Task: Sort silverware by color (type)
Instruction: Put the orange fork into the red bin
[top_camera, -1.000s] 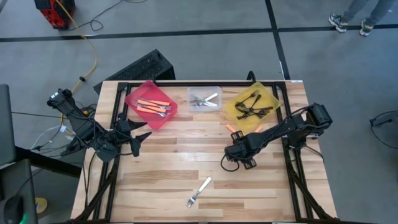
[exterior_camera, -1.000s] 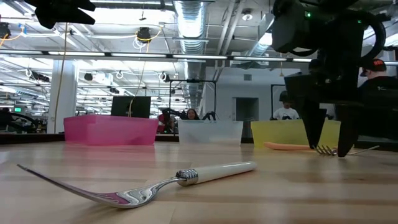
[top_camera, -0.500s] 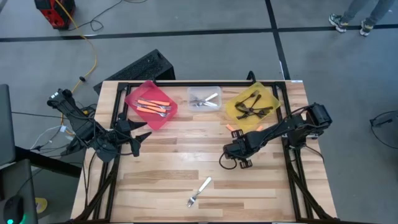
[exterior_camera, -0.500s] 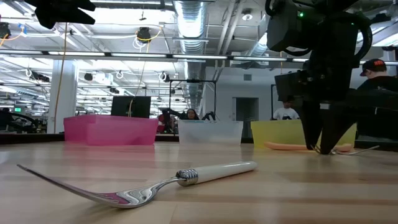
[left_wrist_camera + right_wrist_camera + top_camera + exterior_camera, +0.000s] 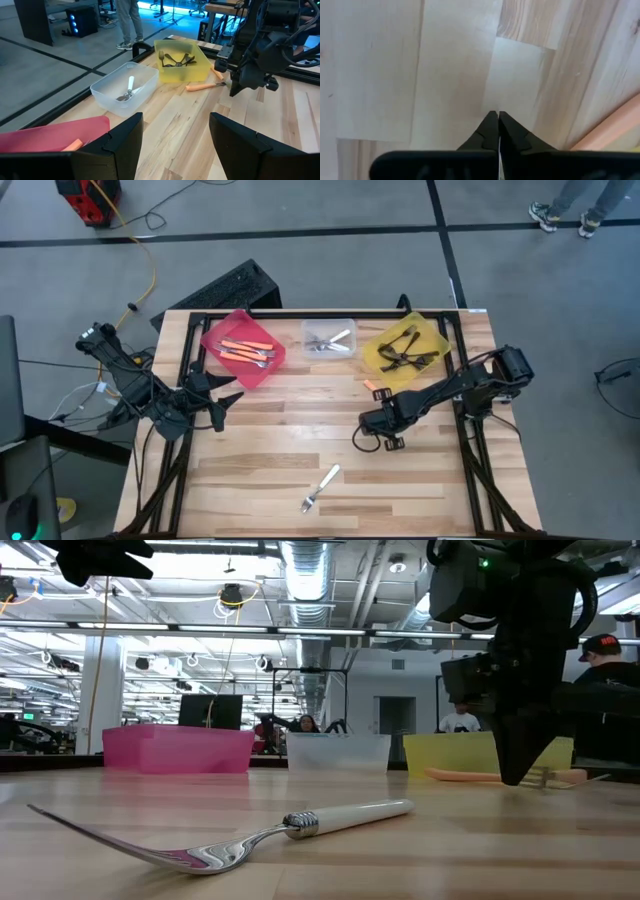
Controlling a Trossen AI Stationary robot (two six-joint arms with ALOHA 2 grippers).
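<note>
On the right half of the wooden table (image 5: 300, 445), the right gripper (image 5: 383, 423) points straight down at the boards with its two fingers pressed together. Its wrist view shows the tips meeting over bare wood with the thin metal part of an orange-handled fork between them. Another orange-handled fork (image 5: 206, 85) lies just beside that gripper, on the side toward the bins; from the low view the fingers seem to stand in front of its silver head, though whether they touch it I cannot tell.

Nearer the front edge of the table lies a white-handled fork (image 5: 321, 487), alone and well apart from both arms.

Along the far edge stand three bins in a row. The red bin (image 5: 215, 338) holds several orange-handled forks (image 5: 247, 350). The clear bin (image 5: 348, 352) in the middle holds silver and white forks (image 5: 328, 340). The yellow bin (image 5: 372, 360) holds black forks (image 5: 403, 348).

The left gripper (image 5: 226, 397) waits at the left edge of the table, below the red bin, with its fingers spread apart and nothing in them.

People's shoes (image 5: 565, 220) show on the floor beyond the table.
</note>
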